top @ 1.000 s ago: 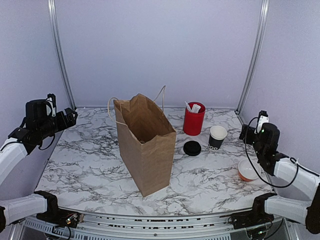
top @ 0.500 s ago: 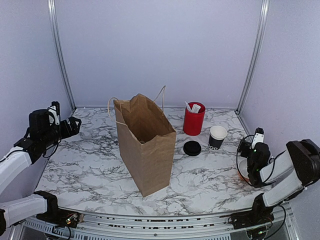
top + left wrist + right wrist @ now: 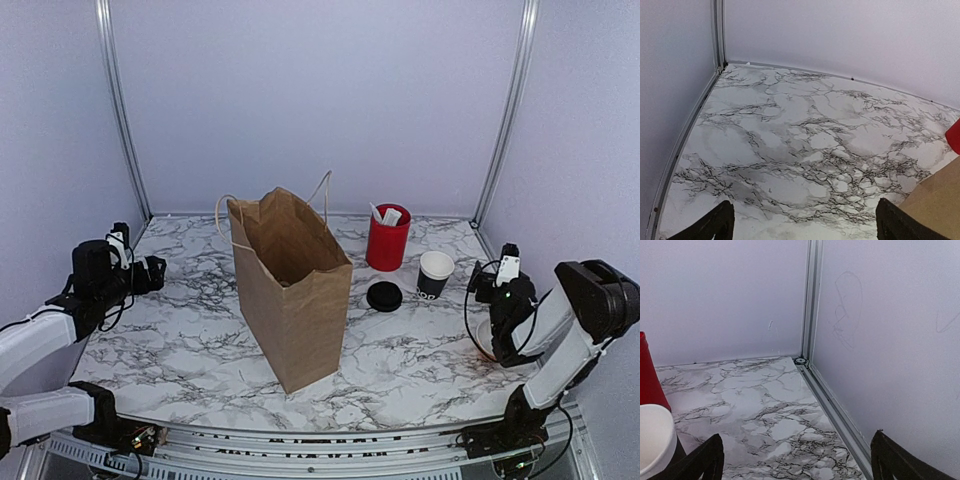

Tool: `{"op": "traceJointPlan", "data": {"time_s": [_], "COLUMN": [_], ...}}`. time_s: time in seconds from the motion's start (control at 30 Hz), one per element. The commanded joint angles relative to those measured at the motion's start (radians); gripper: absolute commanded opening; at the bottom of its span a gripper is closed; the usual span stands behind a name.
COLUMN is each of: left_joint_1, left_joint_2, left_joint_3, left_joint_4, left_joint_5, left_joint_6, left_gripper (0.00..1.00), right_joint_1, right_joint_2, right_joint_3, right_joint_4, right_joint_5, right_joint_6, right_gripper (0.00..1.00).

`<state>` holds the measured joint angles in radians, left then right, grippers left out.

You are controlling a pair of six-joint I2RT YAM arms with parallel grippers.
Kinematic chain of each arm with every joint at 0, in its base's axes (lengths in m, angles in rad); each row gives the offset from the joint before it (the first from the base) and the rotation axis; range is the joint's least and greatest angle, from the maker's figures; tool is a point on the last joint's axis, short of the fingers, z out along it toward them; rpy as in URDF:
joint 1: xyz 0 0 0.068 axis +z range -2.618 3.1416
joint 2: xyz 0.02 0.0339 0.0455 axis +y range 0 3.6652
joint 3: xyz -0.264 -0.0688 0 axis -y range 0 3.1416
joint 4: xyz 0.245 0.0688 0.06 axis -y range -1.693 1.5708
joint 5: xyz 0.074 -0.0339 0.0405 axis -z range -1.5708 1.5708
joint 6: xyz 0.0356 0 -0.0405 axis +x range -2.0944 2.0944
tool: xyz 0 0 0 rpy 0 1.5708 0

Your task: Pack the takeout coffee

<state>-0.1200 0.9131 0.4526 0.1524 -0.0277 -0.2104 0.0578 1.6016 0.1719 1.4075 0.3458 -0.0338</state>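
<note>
The coffee cup stands upright on the marble table, right of the middle of the top picture. It is black with a white inside and has no lid on. Its round black lid lies flat on the table just to the left of the cup, not touching it. Behind the lid stands a red tub with white packets poking out. A big brown paper bag stands open in the middle of the picture, left of the lid. The left gripper is far over at the left side, high above the table and well apart from the bag. In its own camera its two fingers are spread wide with only bare table between them. The right gripper is at the right side, near the cup but not touching it. Its fingers are spread wide too and hold nothing, and the cup's white rim peeks in at the lower left of that picture.
</note>
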Motion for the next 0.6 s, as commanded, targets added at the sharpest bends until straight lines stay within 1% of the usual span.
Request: {"op": "traceJointPlan", "data": {"time_s": [0.0, 0.03, 0.07, 0.13, 0.2, 0.27, 0.4, 0.5, 0.57], "left_joint_1": [0.005, 0.005, 0.005, 0.005, 0.008, 0.019, 0.058, 0.061, 0.061], "left_joint_2": [0.026, 0.028, 0.029, 0.03, 0.034, 0.052, 0.139, 0.236, 0.331], "left_joint_3": [-0.008, -0.015, -0.027, -0.064, -0.121, -0.182, -0.229, -0.253, -0.259], "left_joint_4": [0.073, 0.084, 0.098, 0.153, 0.268, 0.389, 0.58, 0.759, 0.853], "left_joint_5": [-0.114, -0.145, -0.208, -0.326, -0.445, -0.503, -0.492, -0.402, -0.358], "left_joint_6": [0.065, 0.066, 0.064, 0.052, 0.039, 0.05, 0.074, 0.099, 0.114], "left_gripper": [0.99, 0.99, 0.99, 0.99, 0.99, 0.99, 0.99, 0.99, 0.99], "right_joint_1": [0.002, 0.006, 0.007, 0.007, 0.007, 0.007, 0.007, 0.007, 0.007], "right_joint_2": [0.014, 0.002, -0.004, 0.01, 0.004, 0.009, 0.009, 0.009, 0.009], "right_joint_3": [0.027, 0.03, 0.042, 0.035, 0.038, 0.038, 0.036, 0.038, 0.038], "right_joint_4": [0.043, 0.01, -0.026, 0.012, 0.0, 0.009, 0.012, 0.011, 0.01], "right_joint_5": [0.008, 0.021, 0.024, 0.022, 0.024, 0.022, 0.021, 0.022, 0.021], "right_joint_6": [-0.03, -0.023, -0.012, -0.023, -0.02, -0.024, -0.024, -0.024, -0.025], "right_gripper": [1.0, 1.0, 1.0, 1.0, 1.0, 1.0, 1.0, 1.0, 1.0]}}
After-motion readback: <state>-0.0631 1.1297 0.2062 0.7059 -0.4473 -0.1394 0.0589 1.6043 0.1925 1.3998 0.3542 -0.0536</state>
